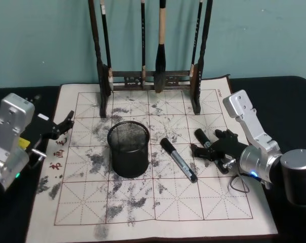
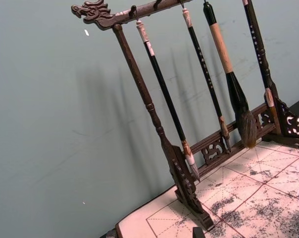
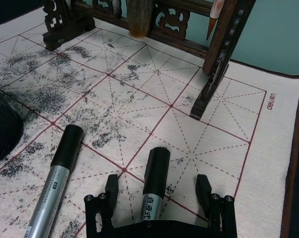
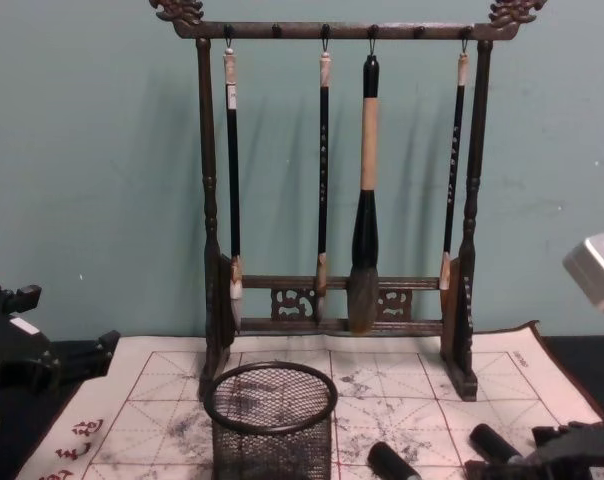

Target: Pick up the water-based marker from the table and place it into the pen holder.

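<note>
Risk, slip: the right pincer (image 3: 158,184) sits towards the cap end of the marker (image 3: 150,198). If it pinches there, I'd expect the round barrel to roll or swing out on the lift.
Risk, wrong pen: a second marker (image 1: 179,160) lies just beside it, on the holder's side. I can't tell which of the two is water-based. An off-line approach could nudge the neighbour.
Risk, drop-off: the pen holder (image 1: 127,157) is a narrow mesh cup, so a tilted marker may catch the rim and tip out. The brush rack (image 4: 210,200) behind also leaves little room for a high swing.
Right arm: it reaches in low from the right edge of the table (image 1: 274,83), with the wrist down near the calligraphy mat (image 1: 158,202) and pointing towards the rack.
Right pincer: it is spread wide, one finger on each side of the marker, neither visibly touching it. Nothing is gripped yet.
Left arm: it is parked at the mat's left edge, and the left pincer (image 1: 62,126) is well apart from the pens.
Marker: it lies flat on the mat between the right pincer's fingers, to the right of the holder.
Pen holder: it stands upright near the middle of the mat, in front of the rack.
</note>
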